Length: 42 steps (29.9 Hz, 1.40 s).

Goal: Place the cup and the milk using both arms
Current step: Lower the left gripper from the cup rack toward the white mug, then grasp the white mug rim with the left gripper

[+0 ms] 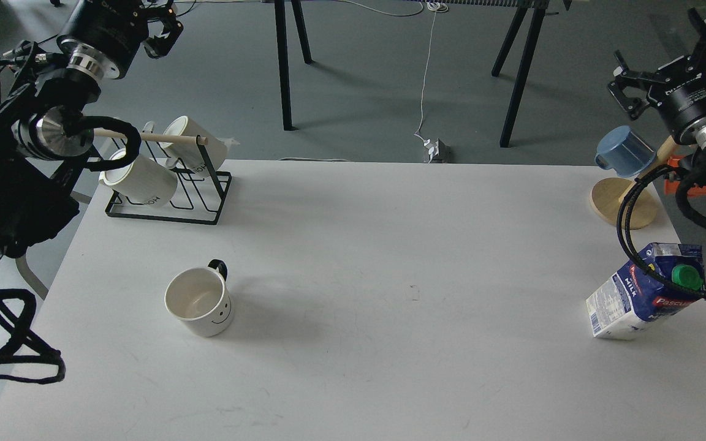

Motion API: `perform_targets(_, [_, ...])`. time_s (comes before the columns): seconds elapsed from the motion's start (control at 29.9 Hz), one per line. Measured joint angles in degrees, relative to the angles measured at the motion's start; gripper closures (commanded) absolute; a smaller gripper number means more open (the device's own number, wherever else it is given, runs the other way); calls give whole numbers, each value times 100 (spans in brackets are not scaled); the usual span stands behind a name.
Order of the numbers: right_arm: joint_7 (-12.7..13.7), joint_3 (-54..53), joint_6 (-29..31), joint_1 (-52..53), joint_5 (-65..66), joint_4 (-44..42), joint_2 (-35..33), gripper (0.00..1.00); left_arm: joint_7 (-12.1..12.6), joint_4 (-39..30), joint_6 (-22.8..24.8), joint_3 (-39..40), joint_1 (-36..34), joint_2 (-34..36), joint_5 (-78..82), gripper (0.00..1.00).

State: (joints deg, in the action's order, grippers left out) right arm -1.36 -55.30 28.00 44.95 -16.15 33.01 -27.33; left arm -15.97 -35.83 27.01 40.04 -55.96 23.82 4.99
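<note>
The cup (200, 302), a white mug with a black handle and a smiley face, stands upright on the left part of the white table (390, 245). The milk (641, 297), a blue and white carton with a green cap, stands near the table's right edge, with a black arm cable crossing its top. My left gripper (163, 27) is high at the far left, beyond the table, well away from the cup; its fingers are hard to tell apart. My right gripper (656, 40) is high at the far right, open and empty, far above the milk.
A black wire rack (172, 199) holds two ribbed white mugs (141, 180) at the back left. A blue cup (624, 151) hangs on a wooden stand (626, 205) at the back right. Black trestle legs (285, 67) and a floor cable lie beyond the table.
</note>
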Motion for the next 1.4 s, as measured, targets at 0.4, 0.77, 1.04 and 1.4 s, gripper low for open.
perform_targets(0.4, [-340,358,0,-13,-2,188,-430,1,-58,-3513,-150,-881,1401,2291,2921,12])
perform_targets(0.77, [-347,398,0,15,-2,300,-423,1,-589,-4811,-1142,-897,2774,3162,8063,13])
perform_targets(1.04, [-357,390,0,81,-2,302,-452,1,-498,-4069,-1636,-1113,2969,2623,11327,18])
perform_targets(1.4, [-357,365,0,79,4,302,-492,1,-493,-3119,-1822,-1139,2985,2225,11917,43])
